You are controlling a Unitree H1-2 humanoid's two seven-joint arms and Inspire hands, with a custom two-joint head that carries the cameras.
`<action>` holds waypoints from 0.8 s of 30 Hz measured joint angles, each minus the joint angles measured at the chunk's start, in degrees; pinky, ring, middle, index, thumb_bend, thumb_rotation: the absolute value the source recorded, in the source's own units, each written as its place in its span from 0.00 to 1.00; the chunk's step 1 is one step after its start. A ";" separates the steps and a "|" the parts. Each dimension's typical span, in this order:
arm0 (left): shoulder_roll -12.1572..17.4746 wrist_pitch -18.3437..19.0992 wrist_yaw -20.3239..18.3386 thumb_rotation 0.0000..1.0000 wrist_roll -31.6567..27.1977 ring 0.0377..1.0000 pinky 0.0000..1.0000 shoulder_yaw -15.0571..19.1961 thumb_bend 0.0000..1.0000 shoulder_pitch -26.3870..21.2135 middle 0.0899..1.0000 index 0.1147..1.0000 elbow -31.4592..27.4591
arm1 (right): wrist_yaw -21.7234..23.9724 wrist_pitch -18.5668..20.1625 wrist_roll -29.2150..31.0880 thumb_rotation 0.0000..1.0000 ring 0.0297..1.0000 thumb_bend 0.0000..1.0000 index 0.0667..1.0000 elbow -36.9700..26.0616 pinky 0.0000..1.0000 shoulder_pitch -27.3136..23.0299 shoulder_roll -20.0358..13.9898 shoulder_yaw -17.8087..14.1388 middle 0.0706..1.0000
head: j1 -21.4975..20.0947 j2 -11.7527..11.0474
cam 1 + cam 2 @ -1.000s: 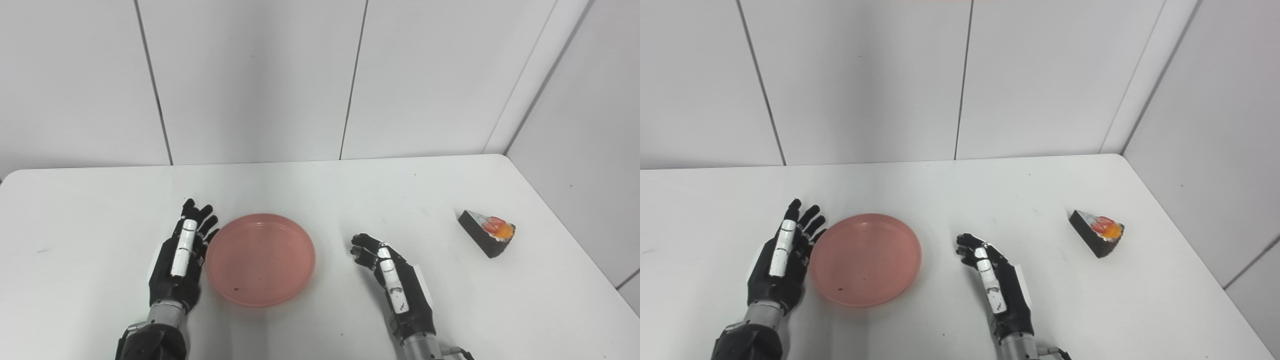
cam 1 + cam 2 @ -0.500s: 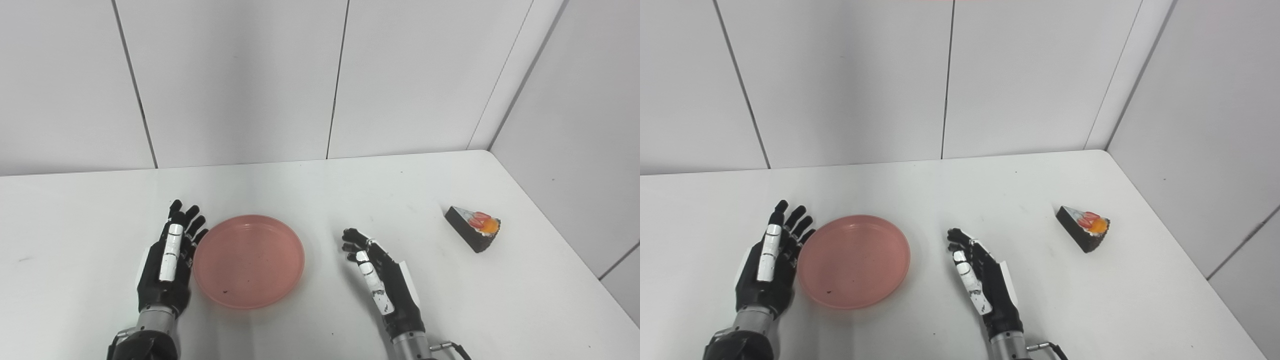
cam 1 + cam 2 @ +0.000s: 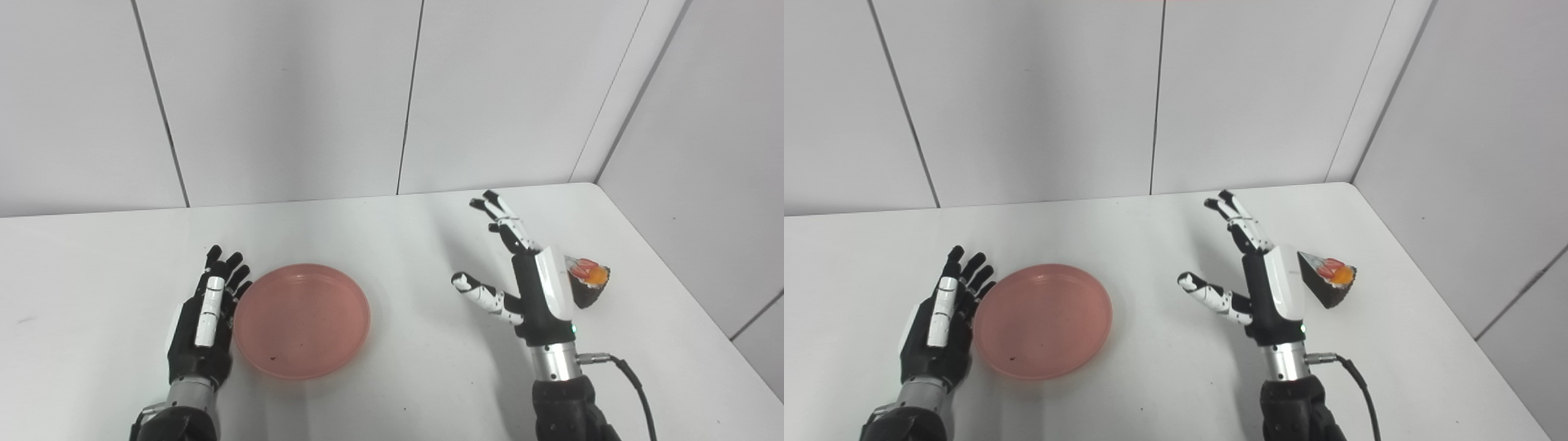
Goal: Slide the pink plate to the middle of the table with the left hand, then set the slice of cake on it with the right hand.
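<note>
The pink plate (image 3: 302, 320) lies flat on the white table (image 3: 392, 380), left of the middle. My left hand (image 3: 205, 318) is held open above the table, its edge near the plate's left rim. The slice of cake (image 3: 1326, 278), dark with a red and orange top, sits near the table's right edge. My right hand (image 3: 1258, 278) is raised above the table, open with fingers and thumb spread, just left of the cake. In the left eye view the hand (image 3: 530, 282) hides part of the cake (image 3: 588, 280).
White wall panels stand behind the table and along its right side. The table's right edge runs close behind the cake. A black cable (image 3: 631, 383) trails from my right wrist.
My right hand has risen higher, moved right and away to beside the cake, and spread open. My left hand and the plate have stayed put. The camera has shifted slightly.
</note>
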 measured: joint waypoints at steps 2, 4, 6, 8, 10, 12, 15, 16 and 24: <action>-0.04 0.01 0.04 0.77 0.09 0.93 0.91 -0.06 0.74 0.01 0.92 1.00 0.00 | 1.37 3.17 -2.64 0.98 0.83 0.74 0.81 -2.13 0.70 -1.42 -0.81 -0.27 0.87 | -0.09 -0.09; -0.07 0.02 0.07 0.77 0.14 0.92 0.91 -0.20 0.73 0.02 0.92 1.00 0.00 | 2.66 5.68 -4.32 0.94 0.83 0.74 0.82 -2.91 0.69 -2.92 -2.04 -0.86 0.87 | 0.09 -0.26; -0.06 -0.02 0.08 0.77 0.28 0.92 0.90 -0.34 0.73 0.02 0.92 1.00 0.13 | 4.85 9.43 -6.20 0.83 0.82 0.72 0.82 -3.37 0.67 -4.06 -3.52 -1.38 0.87 | 0.17 -0.26; -0.06 -0.51 0.08 0.77 0.55 0.93 0.90 -0.48 0.72 0.01 0.92 1.00 0.41 | 7.95 12.86 -7.76 0.70 0.79 0.73 0.80 -3.76 0.63 -4.85 -5.40 -2.07 0.84 | 0.35 -0.35; -0.04 -0.97 0.08 0.77 1.21 0.93 0.91 -0.62 0.72 0.01 0.92 1.00 0.60 | 10.10 15.72 -8.48 0.58 0.77 0.75 0.79 -4.05 0.62 -5.30 -7.44 -3.03 0.82 | 0.35 -0.26; -0.03 -1.10 0.09 0.78 1.36 0.93 0.90 -0.60 0.71 0.01 0.93 1.00 0.68 | 11.85 18.10 -9.08 0.53 0.75 0.80 0.79 -4.10 0.59 -5.79 -9.61 -3.79 0.80 | 0.35 -0.26; -0.04 -1.13 0.13 0.79 1.57 0.93 0.90 -0.70 0.71 0.00 0.93 1.00 0.75 | 17.71 22.97 -10.51 0.50 0.76 0.84 0.80 -4.46 0.58 -6.93 -12.79 -3.80 0.82 | 0.26 -0.35; -0.04 -1.21 0.13 0.79 1.72 0.93 0.90 -0.82 0.71 0.00 0.93 1.00 0.80 | 20.27 24.69 -11.16 0.50 0.76 0.85 0.80 -4.64 0.59 -7.43 -13.98 -3.64 0.82 | 0.26 -0.44; -0.03 -1.93 0.07 0.78 2.42 0.93 0.89 -1.11 0.71 -0.11 0.93 1.00 1.40 | 40.00 36.65 -16.31 0.52 0.82 0.90 0.83 -6.06 0.59 -12.27 -22.90 -0.88 0.85 | 0.44 -0.62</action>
